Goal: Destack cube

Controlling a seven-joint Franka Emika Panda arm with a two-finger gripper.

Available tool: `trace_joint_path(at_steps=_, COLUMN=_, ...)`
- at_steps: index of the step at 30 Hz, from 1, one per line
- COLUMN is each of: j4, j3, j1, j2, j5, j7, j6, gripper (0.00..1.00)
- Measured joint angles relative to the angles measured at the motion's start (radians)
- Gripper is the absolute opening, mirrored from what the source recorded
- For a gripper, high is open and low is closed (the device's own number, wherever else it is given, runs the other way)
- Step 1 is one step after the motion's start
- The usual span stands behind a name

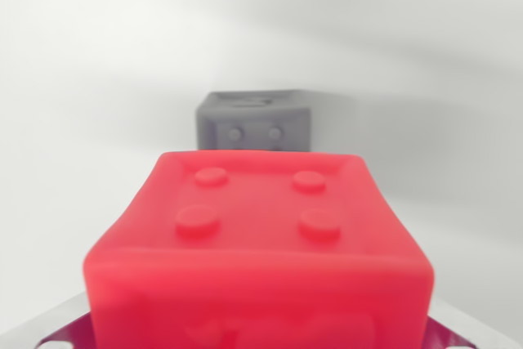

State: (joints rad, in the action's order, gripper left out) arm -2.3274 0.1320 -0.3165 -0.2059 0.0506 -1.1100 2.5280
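A red cube point(257, 243) with studs on its top face fills the lower half of the wrist view, very close to the camera. It sits between the two sides of my gripper point(257, 328), which is shut on it. Only slivers of the fingers point(57, 328) show at the bottom corners; the fingertips are hidden by the cube. A grey cube point(255, 124) with studs on its facing side rests on the white surface point(98, 79) beyond the red one, apart from it and centred in the view.
The plain white surface spreads around the grey cube to both sides of the wrist view. A soft shadow point(368, 112) falls to the grey cube's right.
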Motion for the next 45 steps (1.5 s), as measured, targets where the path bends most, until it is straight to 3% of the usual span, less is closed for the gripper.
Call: trace_joint_path(at_steps=45, j4=-0.143, j3=-0.038, j1=0.108, j2=0.072, j5=-0.022, j7=0.056, j6=0.071, gripper=0.0)
